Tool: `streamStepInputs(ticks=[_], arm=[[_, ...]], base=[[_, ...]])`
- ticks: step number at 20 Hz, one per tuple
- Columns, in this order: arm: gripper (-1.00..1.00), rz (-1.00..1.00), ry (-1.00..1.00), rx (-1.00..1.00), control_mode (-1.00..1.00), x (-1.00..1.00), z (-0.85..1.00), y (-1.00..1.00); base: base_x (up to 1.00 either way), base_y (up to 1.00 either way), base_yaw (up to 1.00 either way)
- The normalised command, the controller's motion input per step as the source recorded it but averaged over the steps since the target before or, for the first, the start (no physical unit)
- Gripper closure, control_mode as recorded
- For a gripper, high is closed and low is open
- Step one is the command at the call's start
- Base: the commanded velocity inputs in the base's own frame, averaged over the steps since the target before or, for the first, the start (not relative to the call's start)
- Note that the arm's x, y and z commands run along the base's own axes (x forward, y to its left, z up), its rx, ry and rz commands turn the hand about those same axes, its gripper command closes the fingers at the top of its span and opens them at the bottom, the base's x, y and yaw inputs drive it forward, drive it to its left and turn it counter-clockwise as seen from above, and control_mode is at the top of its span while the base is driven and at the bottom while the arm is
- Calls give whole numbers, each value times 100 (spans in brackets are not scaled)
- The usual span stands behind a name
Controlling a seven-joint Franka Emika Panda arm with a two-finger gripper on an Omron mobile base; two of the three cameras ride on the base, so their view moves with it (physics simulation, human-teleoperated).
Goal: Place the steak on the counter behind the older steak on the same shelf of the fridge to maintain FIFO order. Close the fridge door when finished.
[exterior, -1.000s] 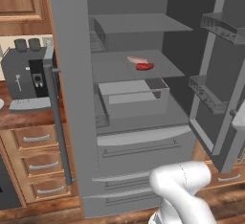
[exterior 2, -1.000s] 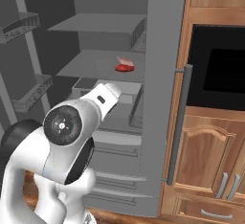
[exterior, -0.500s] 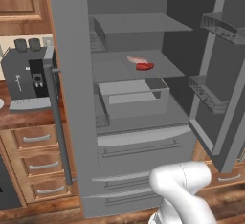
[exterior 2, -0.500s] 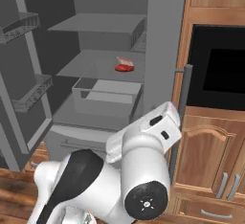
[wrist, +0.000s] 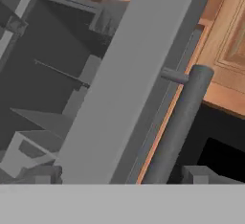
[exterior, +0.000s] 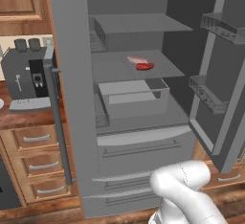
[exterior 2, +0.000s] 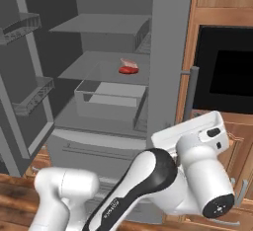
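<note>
The fridge (exterior: 139, 137) stands with both doors swung open. On its middle shelf lies the pale pink steak (exterior: 136, 60), directly behind a darker red steak (exterior: 145, 66); the same pair shows as the pale steak (exterior 2: 127, 62) and the red steak (exterior 2: 128, 69). My gripper (wrist: 119, 175) is open with nothing between its fingertips (wrist: 45, 173). It faces the outer edge of one open door (wrist: 119, 89) and its bar handle (wrist: 179, 122). From the right base my white hand (exterior 2: 195, 134) hangs in front of that handle's lower half. The counter (exterior: 19, 115) lies left of the fridge.
A grey coffee machine (exterior: 26, 77) stands on the counter above wooden drawers (exterior: 36, 165). The other fridge door (exterior: 225, 74) with its bins stands wide open. A clear drawer (exterior: 134, 96) sits under the steak shelf. A black oven front (exterior 2: 227, 74) sits in the wooden cabinets.
My arm has swung across in front of the fridge, and the hand has come up beside the open door's handle. The steaks have not moved.
</note>
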Motion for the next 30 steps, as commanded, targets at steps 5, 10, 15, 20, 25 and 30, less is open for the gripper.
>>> streamStepInputs(ticks=[5,10,15,20,25,30], arm=[[-100,20,-8,14,-100,44,-21,-80],[-100,19,-4,11,-100,48,-14,-67],[-100,24,-1,12,-100,73,-17,-42],[-100,25,0,13,-100,96,-32,-1],[-100,25,1,13,-100,84,-19,12],[-100,25,1,2,-100,22,-2,73]], base=[[0,0,0],[0,0,0],[0,0,0],[0,0,0],[0,0,0],[0,0,0]])
